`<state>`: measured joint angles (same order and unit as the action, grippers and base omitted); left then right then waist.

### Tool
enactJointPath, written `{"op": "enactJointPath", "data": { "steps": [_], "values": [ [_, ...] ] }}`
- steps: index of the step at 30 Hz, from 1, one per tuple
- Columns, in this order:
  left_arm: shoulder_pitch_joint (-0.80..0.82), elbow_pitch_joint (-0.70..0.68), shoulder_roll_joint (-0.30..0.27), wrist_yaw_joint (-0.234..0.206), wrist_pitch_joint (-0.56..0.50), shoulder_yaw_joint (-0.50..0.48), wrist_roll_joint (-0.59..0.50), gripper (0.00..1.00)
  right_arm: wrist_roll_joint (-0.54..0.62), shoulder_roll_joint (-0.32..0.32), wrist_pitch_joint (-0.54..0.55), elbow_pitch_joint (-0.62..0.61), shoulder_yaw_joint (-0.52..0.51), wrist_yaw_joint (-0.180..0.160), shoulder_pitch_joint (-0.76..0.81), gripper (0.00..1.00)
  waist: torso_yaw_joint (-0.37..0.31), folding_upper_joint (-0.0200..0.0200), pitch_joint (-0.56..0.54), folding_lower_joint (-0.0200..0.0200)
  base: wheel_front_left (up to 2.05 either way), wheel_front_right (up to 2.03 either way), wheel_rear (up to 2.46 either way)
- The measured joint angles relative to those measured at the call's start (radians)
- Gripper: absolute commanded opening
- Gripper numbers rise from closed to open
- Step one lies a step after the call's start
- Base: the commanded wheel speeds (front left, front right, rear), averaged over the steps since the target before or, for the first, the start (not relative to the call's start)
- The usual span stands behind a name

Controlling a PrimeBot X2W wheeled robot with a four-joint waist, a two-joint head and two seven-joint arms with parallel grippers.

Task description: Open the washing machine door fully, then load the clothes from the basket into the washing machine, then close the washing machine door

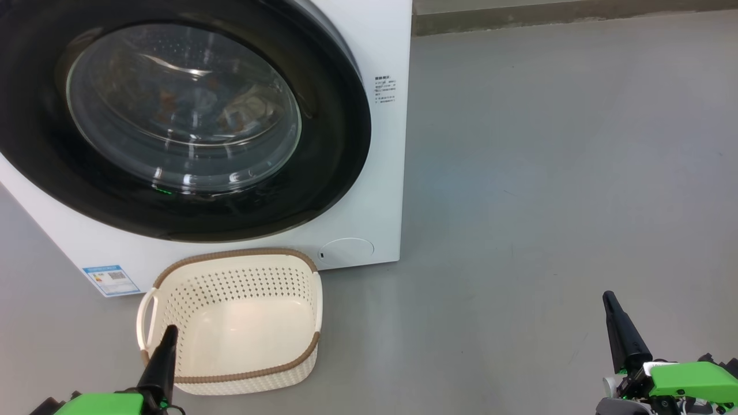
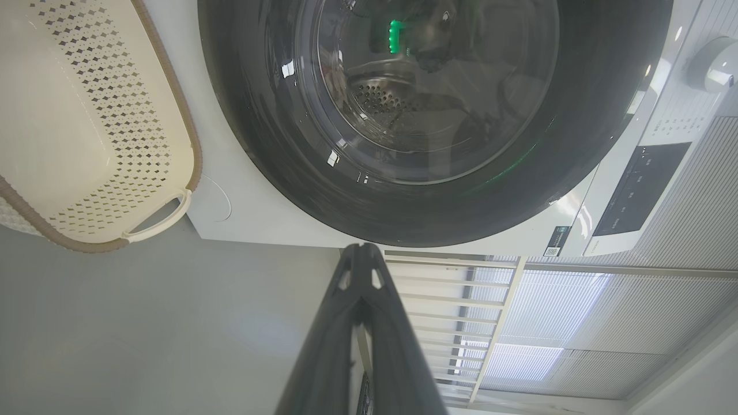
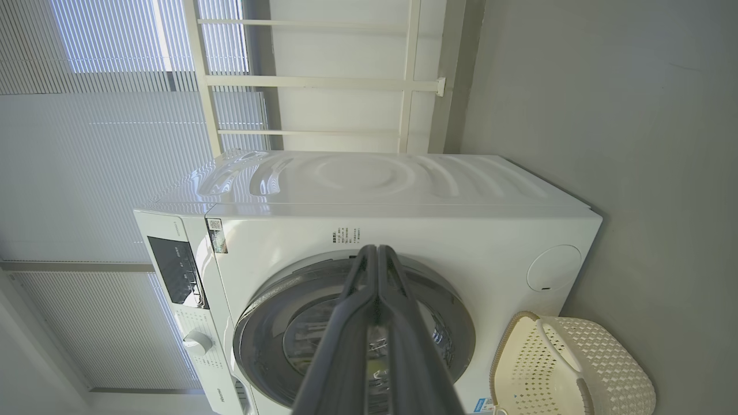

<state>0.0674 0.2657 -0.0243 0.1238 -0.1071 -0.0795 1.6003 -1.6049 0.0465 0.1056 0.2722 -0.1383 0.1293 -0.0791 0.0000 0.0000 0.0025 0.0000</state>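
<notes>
At upper left of the head view, the washer stands on the grey floor with its door shut flat against the front. The clothes show dimly behind the glass, inside the drum. The basket sits on the floor just before the washer, below the door, its bare cream bottom showing. The left gripper is at lower left, its tip over the basket's near left corner; the right gripper is at lower right over bare floor, well apart from the basket.

In the left wrist view, the left gripper's fingers are pressed together, gripping nothing, and point at the washer's edge beside the door's black rim.

In the right wrist view, the right gripper's fingers are likewise pressed together with nothing between them, in line with the door, the basket off to the side
</notes>
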Motion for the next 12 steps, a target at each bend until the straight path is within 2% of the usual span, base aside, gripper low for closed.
{"op": "enactJointPath", "data": {
  "steps": [12],
  "values": [
    [0.000, 0.000, 0.000, 0.000, 0.000, 0.000, 0.000, 0.00, 0.000, 0.000, 0.000, 0.000, 0.000, 0.000, 0.000, 0.00, 0.000, 0.0000, 0.000, 0.0000, 0.00, 0.00, 0.00]
  ]
}}
